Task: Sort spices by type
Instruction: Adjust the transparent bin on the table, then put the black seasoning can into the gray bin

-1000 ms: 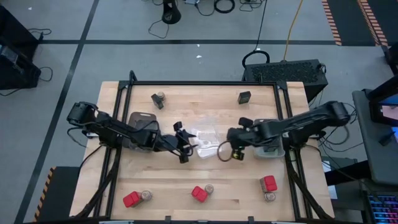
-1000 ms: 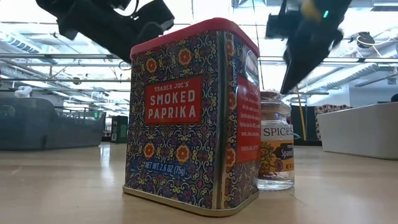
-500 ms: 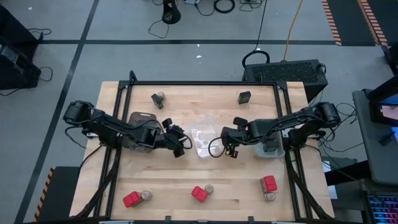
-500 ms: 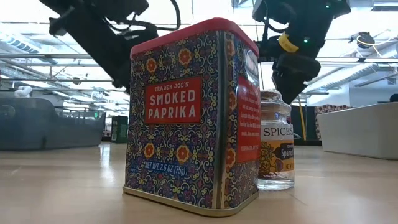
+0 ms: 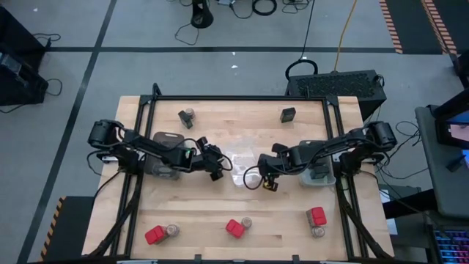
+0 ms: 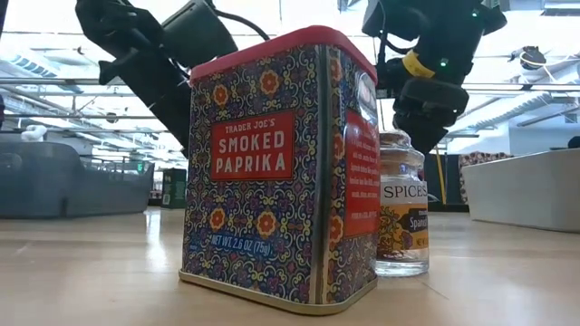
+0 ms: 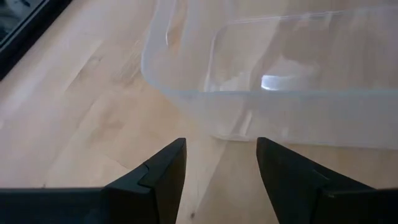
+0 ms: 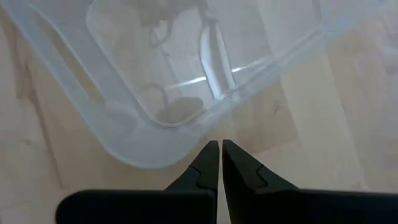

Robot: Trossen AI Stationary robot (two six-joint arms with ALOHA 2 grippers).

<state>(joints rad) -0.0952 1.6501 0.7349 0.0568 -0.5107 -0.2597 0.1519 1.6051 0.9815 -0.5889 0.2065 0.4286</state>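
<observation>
The spices stand in small groups: a red box (image 5: 234, 229) with a round jar (image 5: 247, 222) at the near edge, also seen close up in the low view as the red-lidded paprika box (image 6: 272, 163) and the jar (image 6: 401, 204). Red boxes (image 5: 155, 235) (image 5: 316, 215) stand near left and near right. Black boxes (image 5: 185, 117) (image 5: 288, 114) stand at the far side. A clear tray (image 5: 238, 163) lies mid-table. My left gripper (image 7: 221, 162) stands open at its left side, and my right gripper (image 8: 219, 149) is shut at its right corner. My right gripper's shut fingertips (image 8: 211, 149) point steeply down at the outer wall of the clear tray's corner (image 8: 186, 140). Whether they touch it I cannot tell.
A grey tray (image 5: 167, 143) lies under the left arm, and a pale tray (image 5: 322, 174) lies under the right arm. Black frame rails run along the table's left, right and far edges. Bare wood lies between the clear tray and the near row of boxes.
My right gripper has sunk toward the clear tray's right corner and has shut. My left gripper has sunk and tipped further downward at the tray's left side, still open. No spice has moved.
</observation>
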